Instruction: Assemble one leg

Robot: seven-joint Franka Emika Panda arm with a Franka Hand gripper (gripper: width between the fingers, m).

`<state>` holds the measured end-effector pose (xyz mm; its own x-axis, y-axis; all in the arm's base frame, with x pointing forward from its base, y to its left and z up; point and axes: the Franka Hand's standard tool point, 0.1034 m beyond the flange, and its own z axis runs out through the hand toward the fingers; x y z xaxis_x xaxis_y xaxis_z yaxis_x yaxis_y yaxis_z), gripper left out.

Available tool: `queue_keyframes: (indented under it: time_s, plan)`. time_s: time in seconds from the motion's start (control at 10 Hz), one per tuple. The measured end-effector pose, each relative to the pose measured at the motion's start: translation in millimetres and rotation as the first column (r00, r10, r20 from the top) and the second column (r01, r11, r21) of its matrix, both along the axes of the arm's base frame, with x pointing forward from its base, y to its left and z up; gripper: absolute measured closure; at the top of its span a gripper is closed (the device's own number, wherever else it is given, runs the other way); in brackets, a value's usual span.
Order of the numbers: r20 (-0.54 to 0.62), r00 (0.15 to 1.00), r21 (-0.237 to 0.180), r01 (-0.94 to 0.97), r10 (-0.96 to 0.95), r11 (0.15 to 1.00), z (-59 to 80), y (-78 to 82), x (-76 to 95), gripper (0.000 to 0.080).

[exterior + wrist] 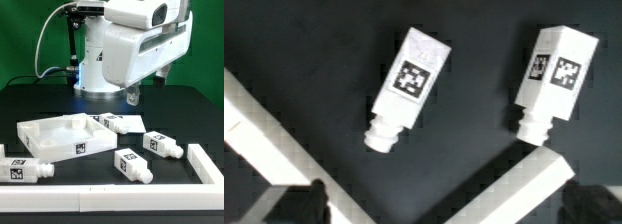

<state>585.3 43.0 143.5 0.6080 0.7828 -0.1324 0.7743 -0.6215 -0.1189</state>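
Poised above the black surface (195,120) with the tool (443,203) released and empty, going by two dim fingers (287,203) seemingly wide apart in the wrist view. Four legs lying flat, none grasped. First leg (118,122) just beside the panel (50,143), at its corner toward the exterior view's right. Second leg (160,143) further to that right, third leg (133,165) near it and closer to the white bar (60,195) along the front. Fourth leg (25,168) well apart at the exterior view's left, between panel and bar. In the wrist view, a leg (411,75) and its twin (553,72) side by side, not touching, tags up, narrow tips pointing the same way.
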Motion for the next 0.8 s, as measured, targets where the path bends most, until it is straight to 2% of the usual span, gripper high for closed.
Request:
queue_keyframes:
  time_s: [0.4, 0.5, 0.6, 0.8]
  plan:
    - [-0.001, 1.0, 0.0, 0.0, 0.0, 1.0, -0.4, -0.1, -0.4, 0.015]
    - [-0.003, 1.0, -0.001, 0.021, -0.021, 1.0, -2.2, -4.5, -1.5, 0.015]
    - [-0.007, 0.998, -0.011, 0.063, -0.063, 0.998, -5.8, -16.4, -3.8, 0.015]
    - [0.064, 0.99, -0.006, 0.127, -0.126, 0.992, -17.2, -16.8, 0.8, 0.015]
